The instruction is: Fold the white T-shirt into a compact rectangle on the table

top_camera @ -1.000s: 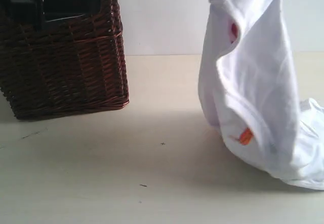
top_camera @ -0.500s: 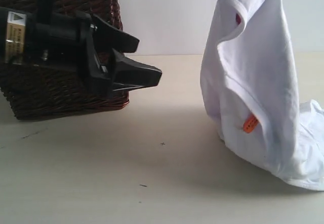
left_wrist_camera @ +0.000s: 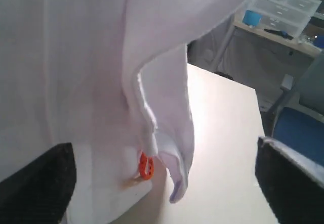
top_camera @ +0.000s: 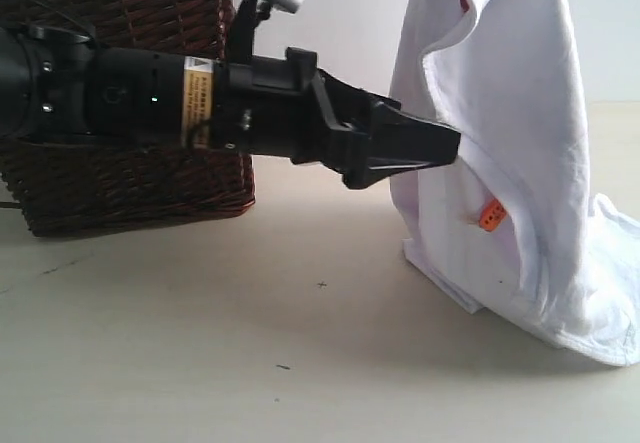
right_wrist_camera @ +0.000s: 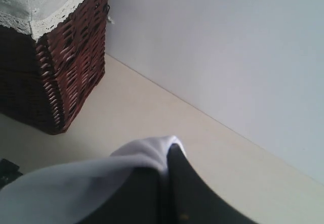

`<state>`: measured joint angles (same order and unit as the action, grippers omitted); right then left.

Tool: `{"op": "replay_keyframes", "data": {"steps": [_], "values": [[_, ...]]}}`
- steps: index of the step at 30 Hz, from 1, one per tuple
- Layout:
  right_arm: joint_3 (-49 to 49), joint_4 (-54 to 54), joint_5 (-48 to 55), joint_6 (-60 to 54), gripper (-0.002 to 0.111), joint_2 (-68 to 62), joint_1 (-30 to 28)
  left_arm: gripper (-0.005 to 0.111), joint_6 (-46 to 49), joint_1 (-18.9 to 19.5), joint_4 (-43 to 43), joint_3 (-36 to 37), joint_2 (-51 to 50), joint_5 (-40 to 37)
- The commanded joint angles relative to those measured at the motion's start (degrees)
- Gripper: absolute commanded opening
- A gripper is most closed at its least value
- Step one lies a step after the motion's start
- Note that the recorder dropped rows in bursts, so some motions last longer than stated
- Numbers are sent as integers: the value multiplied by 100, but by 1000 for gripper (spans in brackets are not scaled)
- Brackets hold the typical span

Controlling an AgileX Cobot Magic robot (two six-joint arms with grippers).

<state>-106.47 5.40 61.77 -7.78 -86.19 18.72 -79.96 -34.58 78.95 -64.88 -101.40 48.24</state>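
White T-shirt (top_camera: 520,163) hangs from the clamped right claw (right_wrist_camera: 167,155); left claw (top_camera: 442,146), spread empty, at its edge.

A plain pale wall (top_camera: 330,33) stands behind, evenly lit. Off to one side, a shelf (left_wrist_camera: 268,32) carries clear plastic drawers (left_wrist_camera: 286,1). Nearby sits what may be a blue chair (left_wrist_camera: 298,133), blurred.

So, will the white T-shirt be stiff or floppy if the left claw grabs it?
Probably very floppy: the white T-shirt hangs in folds from the right claw, its lower end slumped on the table. Likely light: one pinch carries it. It may swing if the open left claw pushes it.
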Motion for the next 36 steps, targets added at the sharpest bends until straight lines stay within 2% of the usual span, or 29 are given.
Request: {"op": "replay_keyframes", "data": {"steps": [1, 3, 10, 14, 16, 20, 24, 25, 28, 31, 36], "values": [[-20, -50, -162, 40, 0, 17, -4, 92, 16, -144, -179, -285, -271, -320], [-20, -50, -162, 40, 0, 17, -4, 92, 16, -144, -260, -358, -330, -206], [-20, -212, -139, 4, 0, 17, -4, 92, 30, -144, -679, -696, -556, -528], [-20, -210, -123, -12, 0, 17, -4, 91, -27, -144, -656, -711, -771, -13], [-20, -210, -123, -12, 0, 17, -4, 86, -27, -144, -656, -711, -798, 93], [-20, -210, -123, -12, 0, 17, -4, 56, -14, -144, -945, -725, -798, 40], [-20, -210, -114, -12, 0, 17, -4, 7, 36, -144, -1086, -725, -798, 108], [-20, -210, -114, -12, 0, 17, -4, 1, 59, -144, -1086, -725, -798, 169], [-20, -128, -177, -12, 0, 17, -4, 0, -19, -132, -1122, -725, -752, 510], [-20, 273, -243, -12, 9, 17, -4, 0, -181, -132, -1317, -725, -603, 591], [-20, 1869, -193, 821, 44, 17, -4, 0, -752, -132, -1370, -913, -271, 362]]}}
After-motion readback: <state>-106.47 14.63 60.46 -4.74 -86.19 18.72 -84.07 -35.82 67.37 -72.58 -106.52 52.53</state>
